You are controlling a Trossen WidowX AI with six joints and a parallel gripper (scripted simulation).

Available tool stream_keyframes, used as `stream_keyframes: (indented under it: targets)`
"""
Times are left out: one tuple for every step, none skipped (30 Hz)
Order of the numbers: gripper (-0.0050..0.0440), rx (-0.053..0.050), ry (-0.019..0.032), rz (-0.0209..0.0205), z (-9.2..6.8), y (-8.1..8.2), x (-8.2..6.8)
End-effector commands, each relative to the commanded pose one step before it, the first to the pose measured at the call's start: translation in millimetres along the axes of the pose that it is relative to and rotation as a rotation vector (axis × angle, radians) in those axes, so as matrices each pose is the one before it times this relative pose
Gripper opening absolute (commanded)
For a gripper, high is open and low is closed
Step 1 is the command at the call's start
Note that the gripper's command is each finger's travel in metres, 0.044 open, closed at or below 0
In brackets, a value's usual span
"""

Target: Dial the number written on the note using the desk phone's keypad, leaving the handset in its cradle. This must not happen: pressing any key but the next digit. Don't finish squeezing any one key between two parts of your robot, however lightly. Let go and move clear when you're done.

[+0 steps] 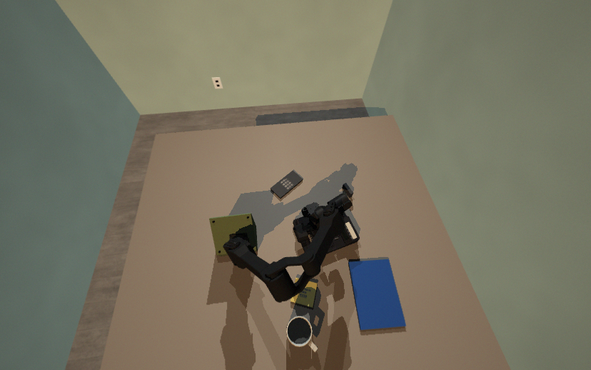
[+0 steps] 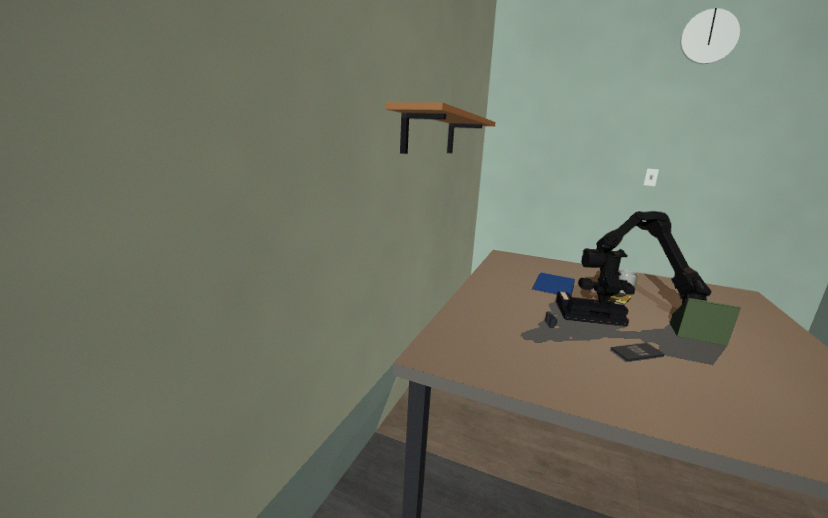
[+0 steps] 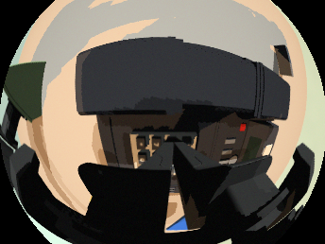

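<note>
The black desk phone lies mid-table under my arm. In the wrist view its handset rests across the top in the cradle. The keypad shows below it, with a red light to the right. My gripper is shut on nothing. It points down with its tips right at the keypad's keys; I cannot tell whether they touch. The yellow note lies near the arm's elbow, partly hidden, and its digits are too small to read.
A blue notebook lies right of the phone. A mug stands in front of the note. A black remote with keys lies behind. The arm's green base block and a small black block are also there.
</note>
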State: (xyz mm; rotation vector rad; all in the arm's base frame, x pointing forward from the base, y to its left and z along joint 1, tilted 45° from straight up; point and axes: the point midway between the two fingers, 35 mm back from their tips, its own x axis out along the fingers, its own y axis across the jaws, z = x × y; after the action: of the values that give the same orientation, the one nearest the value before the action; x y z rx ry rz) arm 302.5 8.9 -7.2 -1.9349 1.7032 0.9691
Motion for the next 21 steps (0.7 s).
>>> stream_keyframes:
  targets:
    - [-0.0050, -0.0033, 0.00308, 0.00087, -0.23, 0.17, 0.77]
    - [-0.0050, 0.0000, 0.00000, 0.00000, 0.00, 0.00, 0.00]
    - [-0.0050, 0.0000, 0.00000, 0.00000, 0.00, 0.00, 0.00]
    - [-0.0050, 0.0000, 0.00000, 0.00000, 0.00, 0.00, 0.00]
    - [-0.0050, 0.0000, -0.00012, -0.00005, 0.03, -0.12, -2.29]
    - [-0.0050, 0.0000, -0.00018, -0.00008, 0.05, -0.18, -4.91]
    - [-0.0050, 0.0000, -0.00010, -0.00004, 0.03, -0.09, -5.61]
    - [-0.0050, 0.0000, 0.00005, 0.00002, -0.01, 0.05, -6.96]
    - [-0.0050, 0.0001, 0.00022, 0.00009, -0.06, 0.22, -6.73]
    - [-0.0050, 0.0000, 0.00013, 0.00005, -0.04, 0.12, -2.52]
    - [-0.0050, 0.0000, 0.00000, 0.00000, 0.00, 0.00, 0.00]
    - [-0.0050, 0.0000, 0.00000, 0.00000, 0.00, 0.00, 0.00]
    - [-0.0050, 0.0000, 0.00000, 0.00000, 0.00, 0.00, 0.00]
    - [-0.0050, 0.0000, 0.00000, 0.00000, 0.00, 0.00, 0.00]
    - [-0.0050, 0.0000, 0.00000, 0.00000, 0.00, 0.00, 0.00]
    - [-0.0050, 0.0000, 0.00000, 0.00000, 0.00, 0.00, 0.00]
    - [-0.0050, -0.0013, 0.00087, 0.00037, -1.01, 1.64, 0.47]
    - [-0.0050, -0.0005, 0.00035, 0.00015, -3.02, 4.47, 0.09]
    - [-0.0050, 0.0002, -0.00014, -0.00005, -4.86, 7.40, -0.16]
    - [-0.0050, 0.0002, -0.00011, -0.00004, -4.62, 7.52, 0.02]
    - [-0.0050, 0.0011, -0.00073, -0.00032, -2.68, 4.42, -0.30]
